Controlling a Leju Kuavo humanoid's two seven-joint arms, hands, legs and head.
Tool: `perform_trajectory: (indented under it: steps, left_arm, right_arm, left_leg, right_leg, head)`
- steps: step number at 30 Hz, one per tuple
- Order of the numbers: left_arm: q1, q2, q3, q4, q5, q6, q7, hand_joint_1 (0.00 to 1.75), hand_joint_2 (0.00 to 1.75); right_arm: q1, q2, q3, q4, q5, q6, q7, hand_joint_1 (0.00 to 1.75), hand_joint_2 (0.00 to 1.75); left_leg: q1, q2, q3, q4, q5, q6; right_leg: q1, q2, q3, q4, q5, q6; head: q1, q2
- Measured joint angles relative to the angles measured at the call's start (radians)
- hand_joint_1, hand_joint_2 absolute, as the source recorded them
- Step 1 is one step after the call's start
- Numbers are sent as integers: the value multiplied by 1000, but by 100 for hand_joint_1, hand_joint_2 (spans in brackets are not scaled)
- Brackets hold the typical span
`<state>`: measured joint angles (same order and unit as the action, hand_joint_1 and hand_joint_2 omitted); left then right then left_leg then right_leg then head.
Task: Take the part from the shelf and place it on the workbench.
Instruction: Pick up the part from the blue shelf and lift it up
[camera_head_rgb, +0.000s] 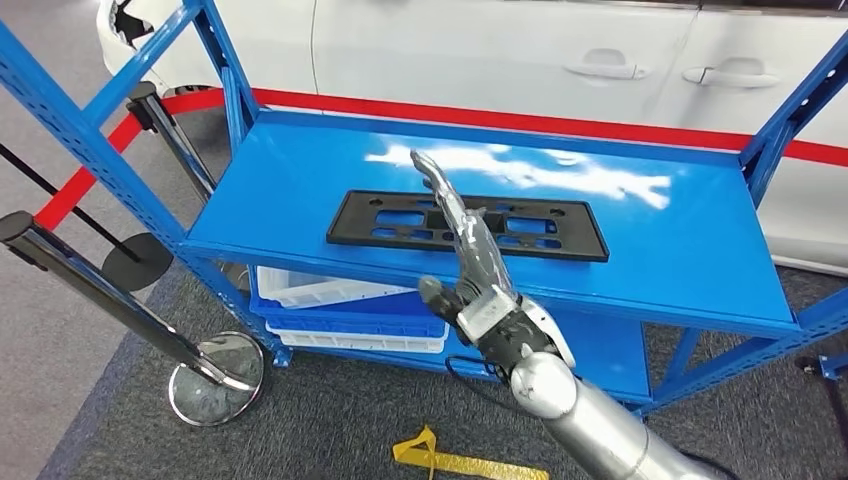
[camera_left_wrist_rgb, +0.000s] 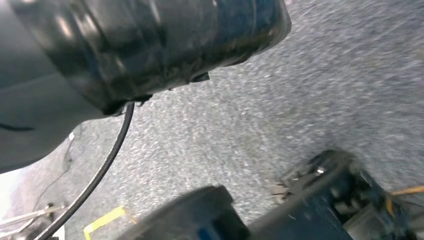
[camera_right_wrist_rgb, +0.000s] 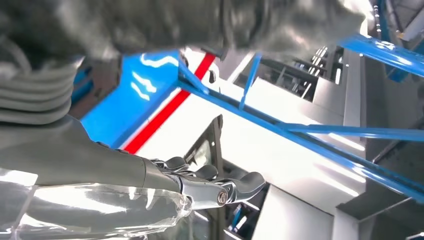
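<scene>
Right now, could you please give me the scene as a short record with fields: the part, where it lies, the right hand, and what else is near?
part: flat black plastic frame with cut-outs, lying flat
location: top level of the blue shelf, near its front edge
right hand: raised over the frame, fingers stretched out, holding nothing; contact with the frame cannot be told
lower level: white and blue bins stacked
behind shelf: white car behind a red barrier belt
floor: grey carpet, chrome stanchion base, yellow tape

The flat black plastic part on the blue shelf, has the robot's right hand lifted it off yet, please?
No, the flat black plastic part lies flat on the blue shelf, with the right hand extended open above it.
</scene>
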<state>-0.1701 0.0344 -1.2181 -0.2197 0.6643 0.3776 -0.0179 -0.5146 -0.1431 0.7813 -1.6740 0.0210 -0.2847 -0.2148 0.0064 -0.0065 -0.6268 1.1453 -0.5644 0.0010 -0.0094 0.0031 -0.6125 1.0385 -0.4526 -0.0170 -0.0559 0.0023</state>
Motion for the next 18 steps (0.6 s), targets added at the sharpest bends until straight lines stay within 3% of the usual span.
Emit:
perform_trajectory:
  steps: [2, 3, 4, 6, 8, 10, 13, 15, 17, 18]
  left_arm:
    - [-5, -2, -7, 0, -5, -2, 0, 0, 0]
    - [-5, -3, -10, 0, -6, -3, 1, 0, 0]
    - [-3, -3, -12, 0, -6, -4, 2, 0, 0]
    - [-1, -4, -14, 0, -6, -6, 4, 0, 0]
    - [-2, -4, -16, 0, -5, -7, 2, 0, 0]
    - [-1, -4, -16, 0, -4, -10, -3, 0, 0]
    - [10, -5, -16, 0, 1, -13, -11, 0, 0]
    - [15, -6, -16, 0, 3, -16, -14, 0, 0]
    - [17, -7, -16, 0, 4, -18, -16, 0, 0]
    - [19, -7, -16, 0, 4, -19, -16, 0, 0]
  right_arm:
    - [-22, 19, 19, 42, 37, -4, 11, 0, 175]
    - [-26, 29, 30, 66, 56, -10, 17, 0, 175]
    - [-30, 41, 43, 94, 77, -19, 21, 0, 175]
    - [-42, 68, 71, 157, 124, -39, 28, 0, 175]
    - [-51, 91, 94, 206, 158, -51, 29, 0, 175]
    - [-51, 107, 112, 242, 166, -50, 26, 0, 175]
    - [-45, 132, 131, 290, 150, -23, 14, 0, 175]
    - [-40, 146, 142, 320, 144, -7, 5, 0, 175]
    - [-34, 156, 152, 348, 142, -1, 2, 0, 175]
    - [-31, 160, 156, 361, 142, -1, 2, 0, 175]
  left_leg:
    - [1, 0, -71, 123, -38, -6]
    - [1, 0, -93, 153, -34, -8]
    - [2, 0, -99, 146, -13, -9]
    - [2, 1, -60, 32, 69, -5]
    - [-2, 0, -12, -82, 115, 3]
    - [-7, -2, 3, -115, 115, 10]
    - [0, -1, 14, -132, 120, 21]
    - [4, 0, 22, -141, 123, 30]
    - [4, 0, 23, -142, 122, 34]
    - [4, 0, 23, -142, 121, 35]
  right_leg:
    - [2, -4, 3, 0, -3, -6]
    - [3, -4, 5, 0, -4, -8]
    - [3, -3, 8, 0, -6, -9]
    - [3, 1, 14, 0, -9, -8]
    - [6, 3, 15, 1, -13, -3]
    - [8, 2, 14, -1, -12, 4]
    - [8, 1, 12, 8, -24, 16]
    - [7, 0, -24, 89, -70, 24]
    - [5, 0, -90, 219, -123, 28]
    - [3, 0, -114, 263, -131, 30]
  head:
    - [-1, 0]
    - [-1, 0]
    - [-2, 0]
    - [-2, 0]
    - [-2, 0]
    - [-1, 0]
    - [0, 0]
    - [3, 0]
    - [4, 0]
    - [4, 0]
